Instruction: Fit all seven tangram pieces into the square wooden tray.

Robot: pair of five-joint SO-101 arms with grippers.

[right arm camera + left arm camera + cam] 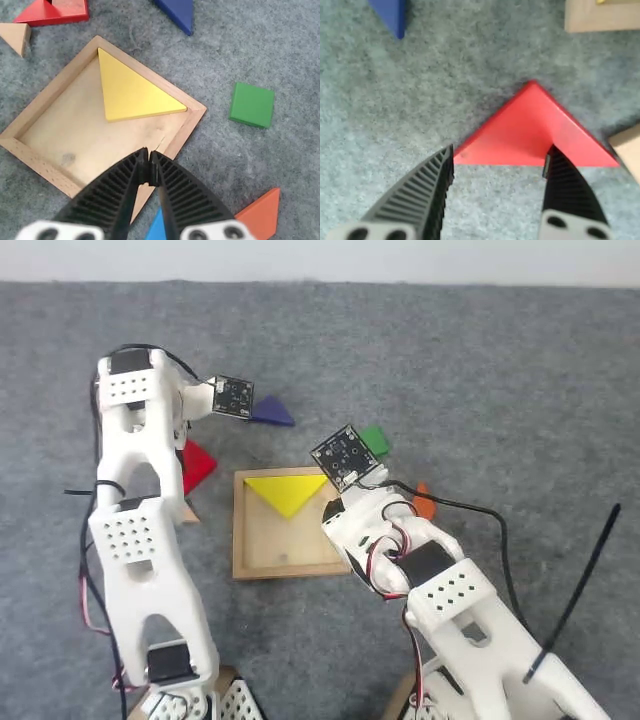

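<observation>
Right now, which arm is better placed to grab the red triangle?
Left. The left pincer is open at the long edge of the red triangle; the right pincer is shut over the rim of the tray.

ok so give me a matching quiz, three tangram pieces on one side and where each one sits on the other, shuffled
1. yellow wooden triangle
2. red wooden triangle
3. green wooden square

A. on the carpet near the orange wooden parallelogram
B. inside the square wooden tray
C. at the tip of the open left gripper

Pairs: 1-B, 2-C, 3-A
</observation>
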